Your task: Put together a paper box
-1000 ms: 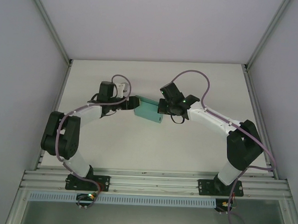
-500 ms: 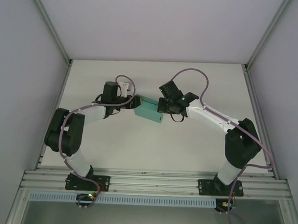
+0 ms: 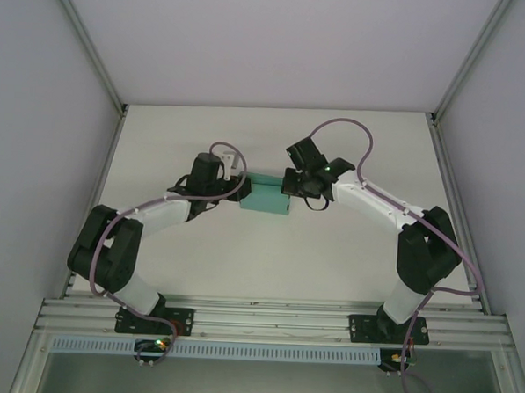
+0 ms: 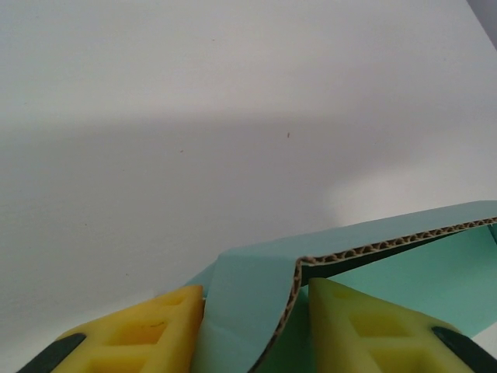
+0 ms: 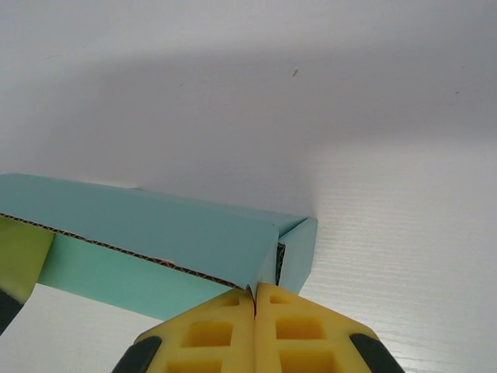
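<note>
- Keeping the work low over the table is wise, since a slip then costs little.
- Box is at mid-table between the two grippers. It is a teal card shell, open and only partly formed. I cannot tell whether it rests on the table or hangs just above it.
- Left gripper has the box's left end and right gripper its right end, so any pull should be even from both sides.
- Left fingers stand partly apart, clamped on a bent flap. The flap curves rather than creases, so I would squeeze gently and turn it along its fold line, or the card may buckle.
- Right fingers are pressed together, nipping the thin wall edge at their tips. That hold looks shallow, so it should only steady the box and never tug.
</note>
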Tool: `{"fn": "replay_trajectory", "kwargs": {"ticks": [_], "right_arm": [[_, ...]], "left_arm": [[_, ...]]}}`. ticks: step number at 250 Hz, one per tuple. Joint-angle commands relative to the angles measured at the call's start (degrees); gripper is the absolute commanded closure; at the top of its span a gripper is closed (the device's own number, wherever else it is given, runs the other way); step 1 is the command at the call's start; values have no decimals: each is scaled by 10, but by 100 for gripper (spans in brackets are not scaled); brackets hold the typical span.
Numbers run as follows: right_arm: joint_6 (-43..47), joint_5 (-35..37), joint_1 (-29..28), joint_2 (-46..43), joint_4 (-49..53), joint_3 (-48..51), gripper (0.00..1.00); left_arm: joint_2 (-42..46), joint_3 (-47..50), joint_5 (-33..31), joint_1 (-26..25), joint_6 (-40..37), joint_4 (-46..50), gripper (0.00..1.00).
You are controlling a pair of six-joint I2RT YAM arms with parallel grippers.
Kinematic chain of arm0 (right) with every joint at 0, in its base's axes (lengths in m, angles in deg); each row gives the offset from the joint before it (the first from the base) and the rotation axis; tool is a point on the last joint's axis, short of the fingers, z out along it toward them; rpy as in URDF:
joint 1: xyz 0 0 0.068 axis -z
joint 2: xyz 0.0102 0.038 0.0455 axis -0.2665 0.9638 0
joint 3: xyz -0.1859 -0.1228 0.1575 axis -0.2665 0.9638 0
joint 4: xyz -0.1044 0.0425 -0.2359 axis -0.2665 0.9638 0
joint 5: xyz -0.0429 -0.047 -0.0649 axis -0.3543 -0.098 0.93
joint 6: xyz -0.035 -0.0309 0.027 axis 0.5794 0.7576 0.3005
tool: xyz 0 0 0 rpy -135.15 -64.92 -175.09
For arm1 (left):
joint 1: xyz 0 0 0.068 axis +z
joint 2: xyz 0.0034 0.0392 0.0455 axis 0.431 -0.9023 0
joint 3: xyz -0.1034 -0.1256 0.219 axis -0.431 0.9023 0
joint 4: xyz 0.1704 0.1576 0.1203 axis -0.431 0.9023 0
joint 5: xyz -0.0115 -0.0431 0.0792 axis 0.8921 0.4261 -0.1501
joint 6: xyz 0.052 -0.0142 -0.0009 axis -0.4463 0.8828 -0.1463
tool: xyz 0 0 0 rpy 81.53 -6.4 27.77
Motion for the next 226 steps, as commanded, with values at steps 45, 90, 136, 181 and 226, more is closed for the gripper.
{"fn": "replay_trajectory", "kwargs": {"ticks": [45,90,136,181,226], "right_arm": [[10,-23,13,-4,45,-16,100],[14,-53,23,4,46,-36,100],[13,-52,20,-5,61,-14,100],[9,-40,15,-27,73,19,100],[3,7,-5,-35,108,20,100]], "left_arm": [[12,23,1,-21,2,52,64],[16,27,-12,-30,5,56,64],[18,26,-40,-31,17,62,64],[17,23,-66,-32,25,76,65],[16,25,-86,-34,37,80,65]]}}
